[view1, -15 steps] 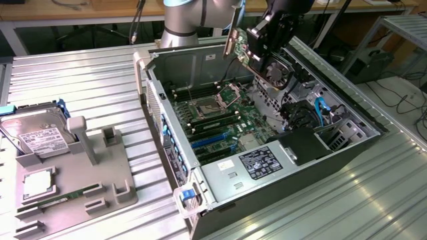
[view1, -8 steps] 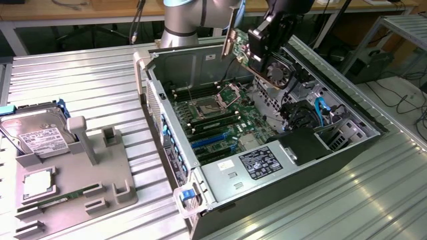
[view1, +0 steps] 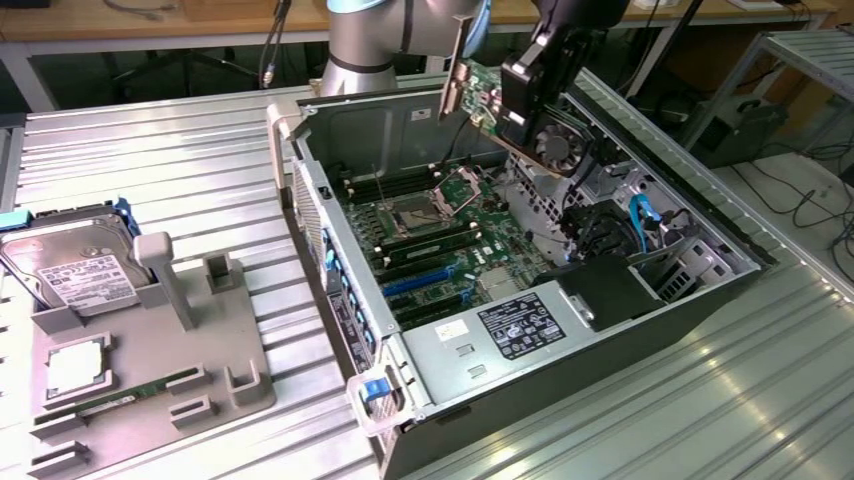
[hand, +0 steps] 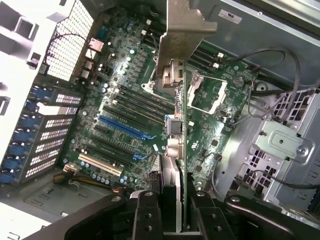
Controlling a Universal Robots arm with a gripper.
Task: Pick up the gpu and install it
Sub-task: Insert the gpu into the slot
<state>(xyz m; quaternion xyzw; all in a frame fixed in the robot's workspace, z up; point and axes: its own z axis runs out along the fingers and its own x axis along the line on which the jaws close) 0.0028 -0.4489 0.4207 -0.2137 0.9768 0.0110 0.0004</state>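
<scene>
The gpu (view1: 497,112) is a green-edged card with a black fan and a silver bracket (view1: 458,75) at one end. It hangs tilted in the air above the open computer case (view1: 534,340), over the motherboard (view1: 441,230). My gripper (view1: 530,85) is shut on it from above. In the wrist view the gpu (hand: 184,125) appears edge-on between my two black fingers (hand: 147,217), its bracket (hand: 185,35) pointing toward the case's rear wall. Below it lie the blue and black expansion slots (hand: 125,130); the card touches none of them.
On the exterior view's left, a grey fixture tray (view1: 214,370) holds a silver hard drive (view1: 74,265), a processor (view1: 80,365) and a green memory stick (view1: 127,395). The case holds a power supply (view1: 514,325), a drive cage (view1: 667,260) and blue cables (view1: 641,225).
</scene>
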